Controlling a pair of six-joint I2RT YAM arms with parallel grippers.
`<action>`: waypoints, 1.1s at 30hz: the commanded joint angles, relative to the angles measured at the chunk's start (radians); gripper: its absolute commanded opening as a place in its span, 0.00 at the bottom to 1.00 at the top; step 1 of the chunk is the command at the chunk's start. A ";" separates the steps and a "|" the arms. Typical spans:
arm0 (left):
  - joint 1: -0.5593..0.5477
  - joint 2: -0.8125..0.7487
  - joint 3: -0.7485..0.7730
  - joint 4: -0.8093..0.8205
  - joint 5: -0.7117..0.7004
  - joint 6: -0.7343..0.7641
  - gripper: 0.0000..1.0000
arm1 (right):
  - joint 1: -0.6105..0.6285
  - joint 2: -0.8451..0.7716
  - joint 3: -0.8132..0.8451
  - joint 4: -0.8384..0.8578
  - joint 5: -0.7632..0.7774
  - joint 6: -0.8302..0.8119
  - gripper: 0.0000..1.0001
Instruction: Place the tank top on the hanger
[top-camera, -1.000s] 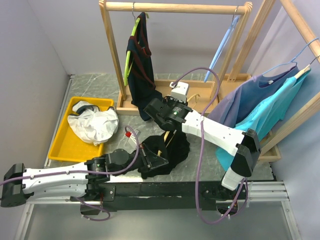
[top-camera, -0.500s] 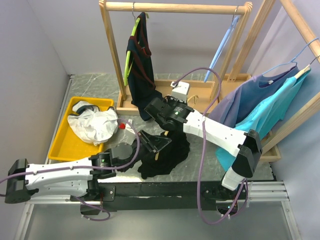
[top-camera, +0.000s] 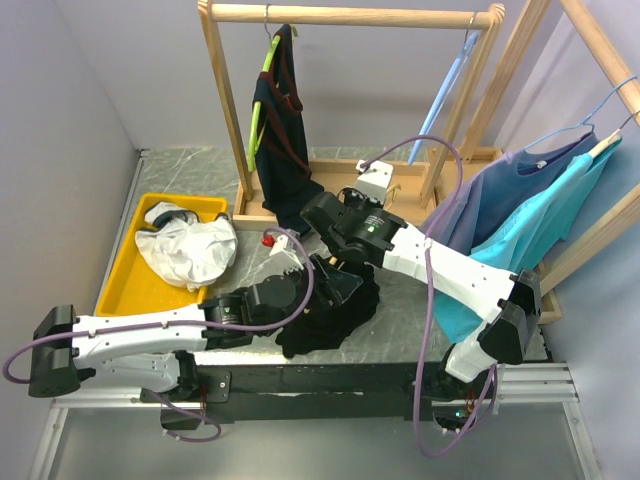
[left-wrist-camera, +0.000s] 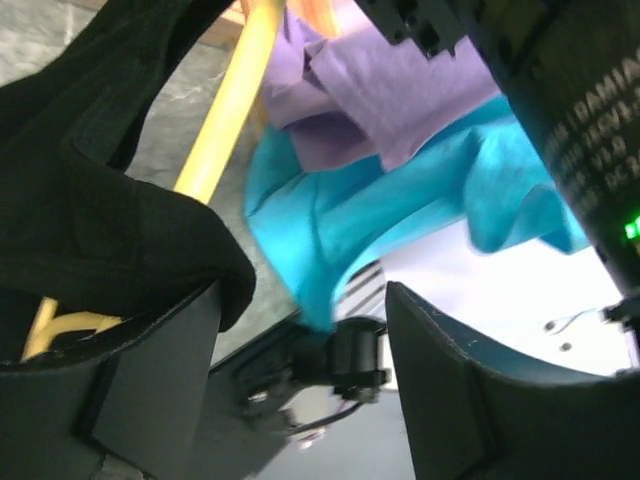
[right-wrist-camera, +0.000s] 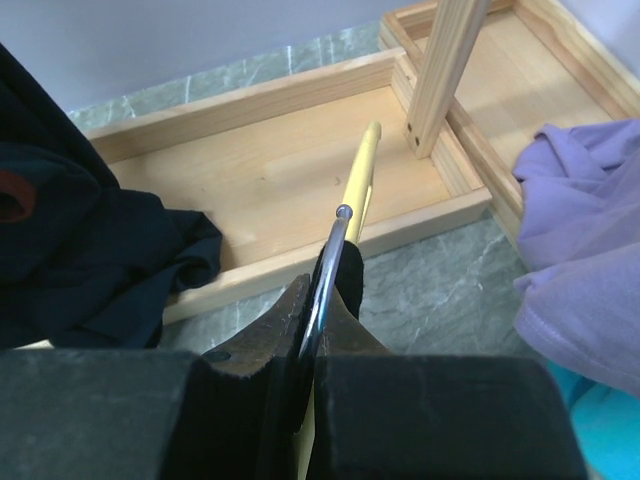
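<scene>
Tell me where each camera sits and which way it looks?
Top external: above and behind, looking down on the table, rack, left arm and right arm.
Left wrist: on the left arm, looking past the open left gripper at the tank top and hanger.
Right wrist: looks along the shut right gripper holding the hanger's hook.
Both wrist views share the hanger.
</scene>
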 joint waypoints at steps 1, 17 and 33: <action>0.004 -0.029 0.090 -0.107 0.042 0.212 0.65 | -0.001 -0.040 -0.003 0.036 0.017 0.004 0.00; 0.007 -0.195 0.184 -0.532 0.156 0.405 0.58 | 0.000 -0.052 -0.024 0.073 -0.044 -0.034 0.00; 0.006 0.007 0.239 -0.612 0.061 0.456 0.38 | -0.001 -0.054 -0.018 0.073 -0.066 -0.045 0.00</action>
